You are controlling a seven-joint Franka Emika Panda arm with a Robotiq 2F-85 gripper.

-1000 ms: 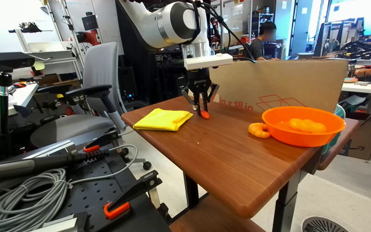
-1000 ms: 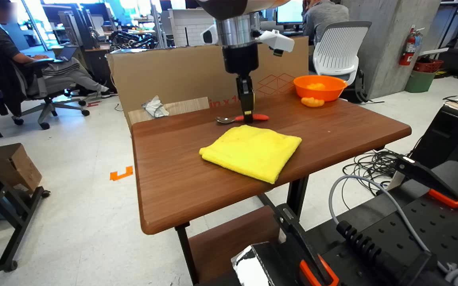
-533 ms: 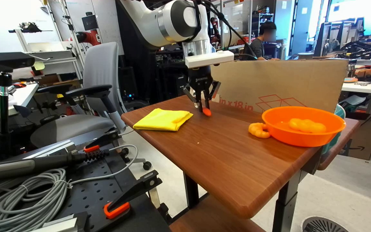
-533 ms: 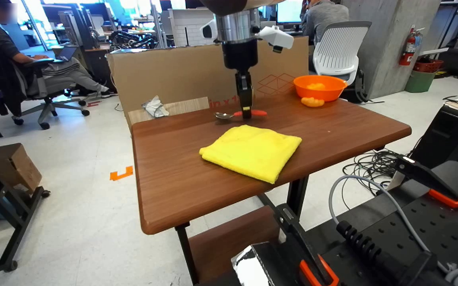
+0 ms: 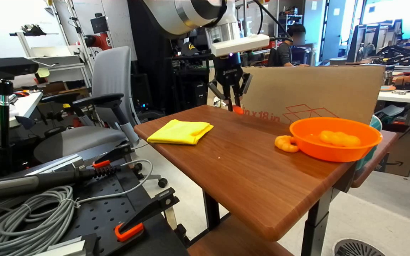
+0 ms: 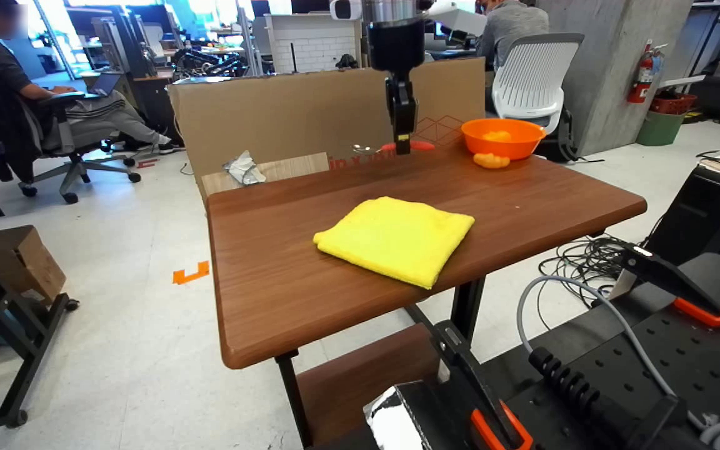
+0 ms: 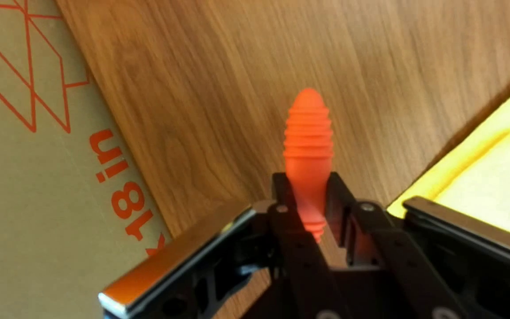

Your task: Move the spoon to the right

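Note:
The spoon's orange-red handle (image 7: 309, 128) is ridged and sits between the black finger pads in the wrist view. My gripper (image 7: 309, 184) is shut on the handle, and the handle's rounded end sticks out past the fingertips. In an exterior view the gripper (image 6: 402, 149) holds the spoon roughly level above the table's back edge, with the shiny metal head (image 6: 362, 149) on one side and the handle (image 6: 419, 145) on the other. In an exterior view only the handle end (image 5: 238, 110) shows clearly beside the gripper (image 5: 235, 107). The head is hidden in the wrist view.
A yellow cloth (image 5: 180, 132) lies folded on the brown table (image 5: 240, 167). An orange bowl (image 5: 333, 153) with lumpy orange pieces stands at one end. A similar piece (image 5: 286, 143) lies beside it. A cardboard panel (image 6: 272, 125) stands along the back edge.
My gripper has risen from the table with the spoon in it and moved toward the cardboard and slightly toward the bowl's side. The cloth and bowl have not moved.

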